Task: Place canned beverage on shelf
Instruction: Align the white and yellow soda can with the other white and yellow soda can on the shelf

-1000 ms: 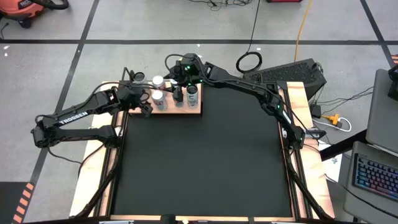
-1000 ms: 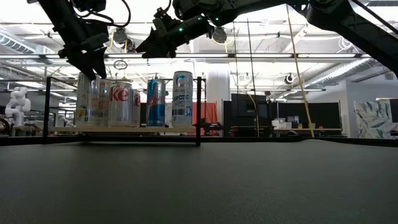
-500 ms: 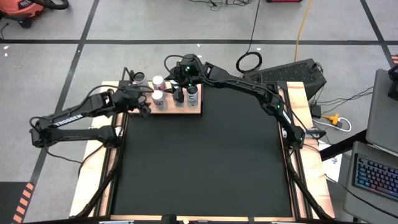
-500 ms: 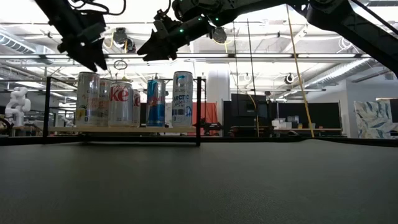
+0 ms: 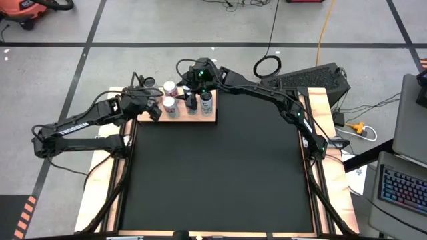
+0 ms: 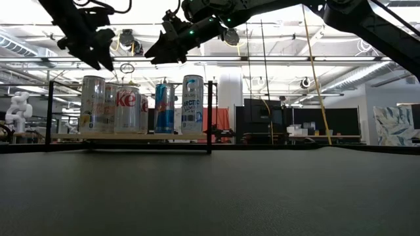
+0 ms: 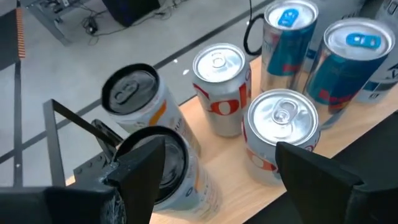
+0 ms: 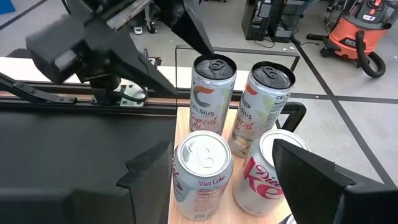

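Observation:
The shelf (image 5: 211, 119), a light-wood board with thin black uprights, stands at the mat's far left. Several cans stand upright on it: two white Celsius cans (image 7: 132, 93), two Diet Coke cans (image 7: 281, 134) and two blue cans (image 7: 354, 62). My left gripper (image 6: 102, 62) hangs open just above the cans at the shelf's left end (image 5: 155, 110), clear of them. My right gripper (image 6: 156, 52) hovers open above the cans from the shelf's far right side (image 5: 191, 90) and holds nothing.
The black mat (image 5: 220, 173) covers the table in front of the shelf and lies bare. A keyboard (image 5: 313, 79) lies to the right of the table, and cables lie beyond the table's far right corner. The shelf's black uprights (image 6: 210, 118) rise beside the cans.
My left gripper has risen from around the top of the leftmost can and swung its fingers a little toward the table's far edge. It stays open. The can stays upright on the shelf. My right arm has kept still.

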